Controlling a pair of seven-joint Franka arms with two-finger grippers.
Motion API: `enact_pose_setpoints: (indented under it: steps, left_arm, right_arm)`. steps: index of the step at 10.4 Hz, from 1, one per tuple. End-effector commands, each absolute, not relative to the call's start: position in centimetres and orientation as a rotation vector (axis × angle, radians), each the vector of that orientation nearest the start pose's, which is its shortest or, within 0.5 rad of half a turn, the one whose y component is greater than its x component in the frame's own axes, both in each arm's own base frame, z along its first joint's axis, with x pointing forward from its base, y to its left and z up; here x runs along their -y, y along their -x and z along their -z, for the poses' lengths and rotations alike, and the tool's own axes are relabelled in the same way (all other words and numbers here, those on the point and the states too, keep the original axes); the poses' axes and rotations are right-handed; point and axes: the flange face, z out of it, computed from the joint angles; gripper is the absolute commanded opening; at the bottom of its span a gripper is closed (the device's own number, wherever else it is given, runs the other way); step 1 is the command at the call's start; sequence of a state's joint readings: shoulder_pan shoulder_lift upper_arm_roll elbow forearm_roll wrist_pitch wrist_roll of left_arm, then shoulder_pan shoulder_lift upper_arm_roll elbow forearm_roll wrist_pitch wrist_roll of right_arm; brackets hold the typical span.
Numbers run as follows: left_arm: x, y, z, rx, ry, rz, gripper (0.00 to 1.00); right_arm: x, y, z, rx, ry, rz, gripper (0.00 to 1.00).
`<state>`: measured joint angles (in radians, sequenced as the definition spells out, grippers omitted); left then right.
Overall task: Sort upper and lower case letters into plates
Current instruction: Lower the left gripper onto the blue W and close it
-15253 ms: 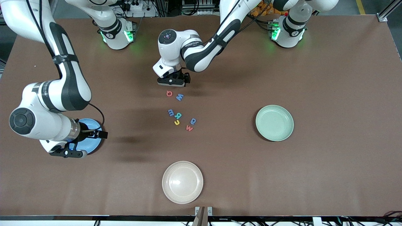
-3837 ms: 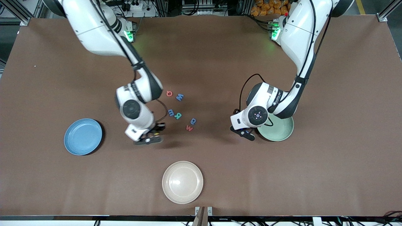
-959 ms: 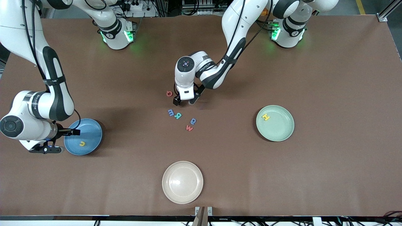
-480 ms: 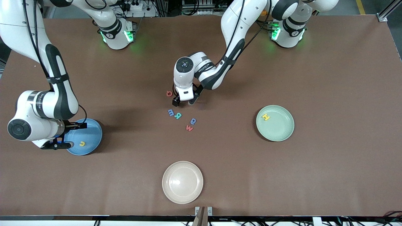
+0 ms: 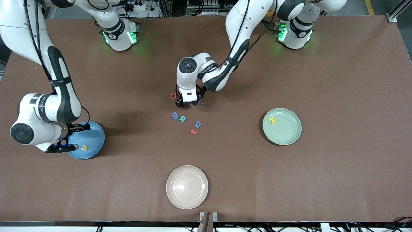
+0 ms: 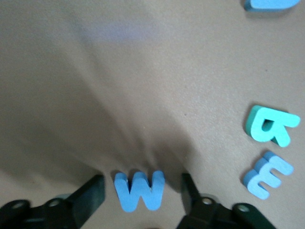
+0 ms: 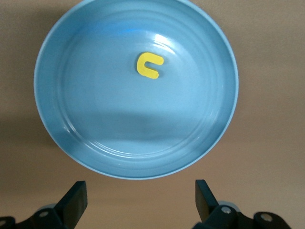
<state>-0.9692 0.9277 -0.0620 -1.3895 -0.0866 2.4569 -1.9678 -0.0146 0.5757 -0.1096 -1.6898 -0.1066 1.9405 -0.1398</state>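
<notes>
Now left tool [image 6: 140, 198] straddles blue W [image 6: 139, 190], fingers not yet touching; uneven squeeze could flick it. Right tool [image 7: 138, 200] spread over blue plate [image 7: 71, 124], holding nothing

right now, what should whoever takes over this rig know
Left hand: down at the table, open fingers either side of the blue W, not gripping yet.
Right hand: open, empty, above the blue plate.
Done: yellow c in the blue plate, yellow H in the green plate.
Left on the table: blue W, red Q, blue m, teal R, blue a, red w.
Cream plate is empty.
</notes>
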Motion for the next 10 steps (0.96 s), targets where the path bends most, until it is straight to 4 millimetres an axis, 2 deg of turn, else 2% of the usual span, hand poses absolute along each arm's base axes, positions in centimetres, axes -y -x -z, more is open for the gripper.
enact_pose_setpoints:
  steps: [1, 2, 4, 6, 8, 10]
  left_arm:
    - [63.8, -38.4, -14.9, 1.622, 2.837, -0.142, 0.64]
    - [63.8, -38.4, -14.8, 1.619, 2.837, -0.142, 0.53]
    - [63.8, -38.3, -14.7, 1.608, 2.842, -0.142, 0.38]
    - [63.7, -38.5, -14.7, 1.584, 2.854, -0.133, 0.25]
    - [62.5, -40.3, -15.4, 1.592, 2.828, -0.139, 0.24]
    - [59.7, -43.5, -18.0, 1.490, 2.806, -0.214, 0.24]
  right_arm:
    - [7.9, -63.2, -24.0, 0.147, 3.198, -0.561, 1.00]
    - [8.0, -63.2, -24.1, 0.143, 3.197, -0.558, 1.00]
    - [7.5, -63.3, -24.2, 0.097, 3.148, -0.534, 1.00]
    - [6.7, -63.4, -24.1, 0.116, 3.150, -0.534, 1.00]
    - [5.8, -63.4, -23.9, 0.143, 3.146, -0.538, 1.00]
    - [3.2, -63.7, -23.8, 0.211, 3.134, -0.531, 1.00]
